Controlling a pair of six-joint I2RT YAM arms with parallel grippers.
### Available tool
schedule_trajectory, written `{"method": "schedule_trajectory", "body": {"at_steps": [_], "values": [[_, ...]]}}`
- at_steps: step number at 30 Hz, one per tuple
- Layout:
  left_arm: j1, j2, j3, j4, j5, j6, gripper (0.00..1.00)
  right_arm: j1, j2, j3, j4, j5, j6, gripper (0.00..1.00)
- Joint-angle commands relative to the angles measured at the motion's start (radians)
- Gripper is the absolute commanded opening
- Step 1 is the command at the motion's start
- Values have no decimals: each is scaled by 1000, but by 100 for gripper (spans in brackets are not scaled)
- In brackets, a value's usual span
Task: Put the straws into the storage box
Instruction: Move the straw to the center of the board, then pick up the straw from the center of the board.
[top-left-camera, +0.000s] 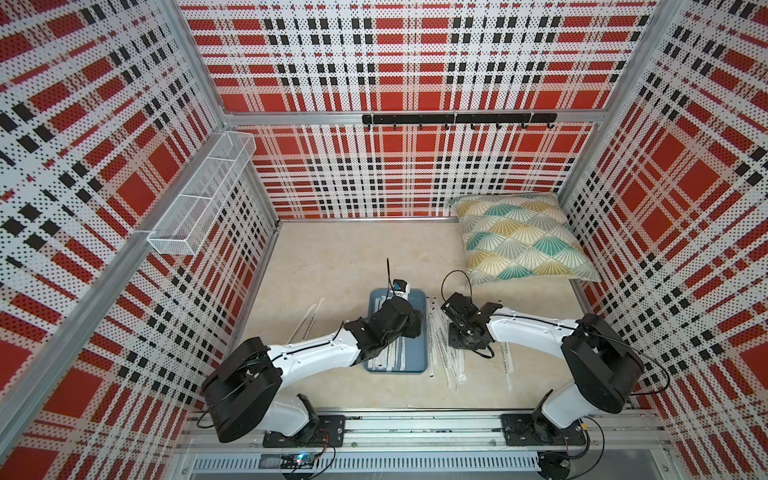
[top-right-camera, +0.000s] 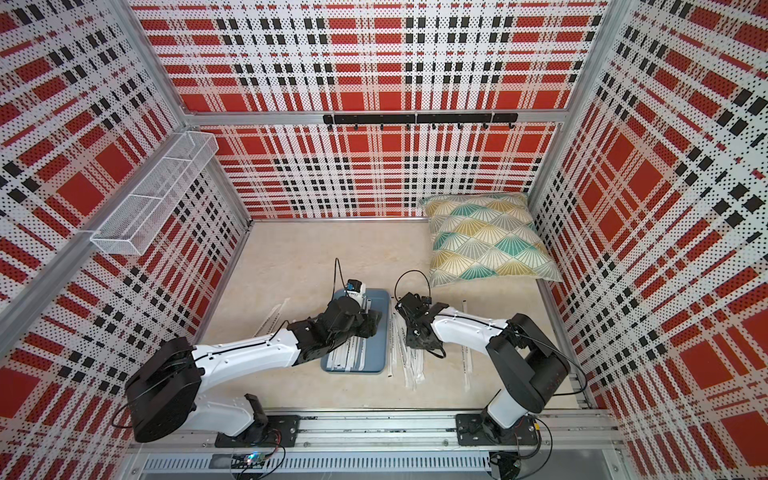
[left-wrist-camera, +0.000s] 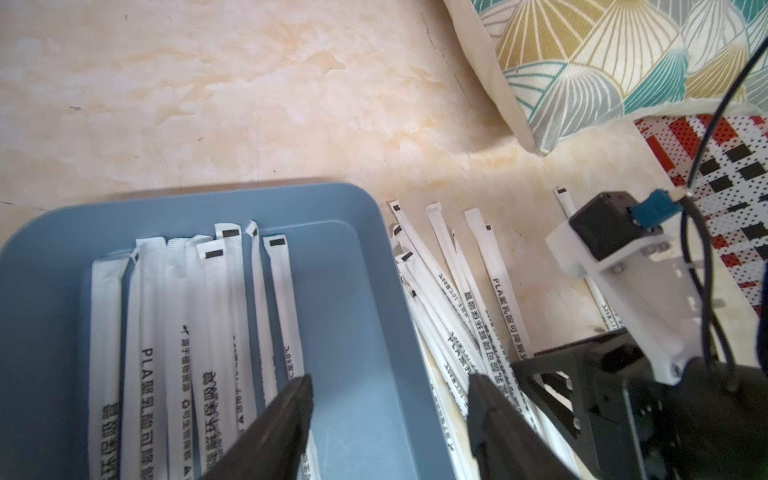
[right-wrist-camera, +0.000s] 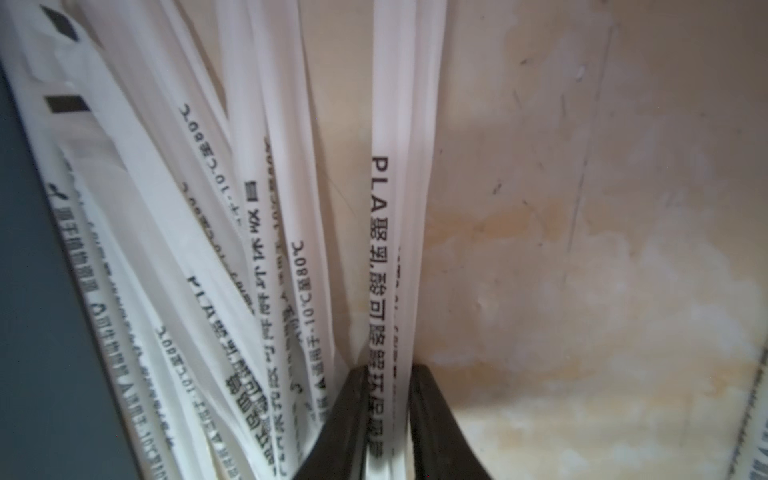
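Roughly seven straws fill one storage box.

Many straws, one box, one cushion

Table, top view. Box sits at the centre, toward the front edge. In the box, a row of straws lies lengthwise on its left half. A pile of straws lies just right of the box, against its wall. A lone straw lies farther right, and two straws lie left of the box. Pillow lies in the far right corner. Basket hangs on the left wall, hook rail on the back wall. Left pincer is above the box's right rim. Right pincer is on the pile, around one straw.
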Motion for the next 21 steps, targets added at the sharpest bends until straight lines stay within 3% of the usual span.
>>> {"method": "schedule_trajectory", "body": {"at_steps": [1, 7, 13, 21], "values": [[25, -32, -21, 22, 6, 0, 64, -56, -77, -4, -75, 19, -42, 26], [64, -53, -28, 23, 13, 6, 64, -121, -93, 15, -124, -30, -161, 43], [150, -123, -77, -8, 10, -13, 63, -100, -68, 58, -68, -63, -123, 30], [280, -234, -185, 16, 112, -51, 63, -72, 21, 93, 46, -98, -70, 32]]}}
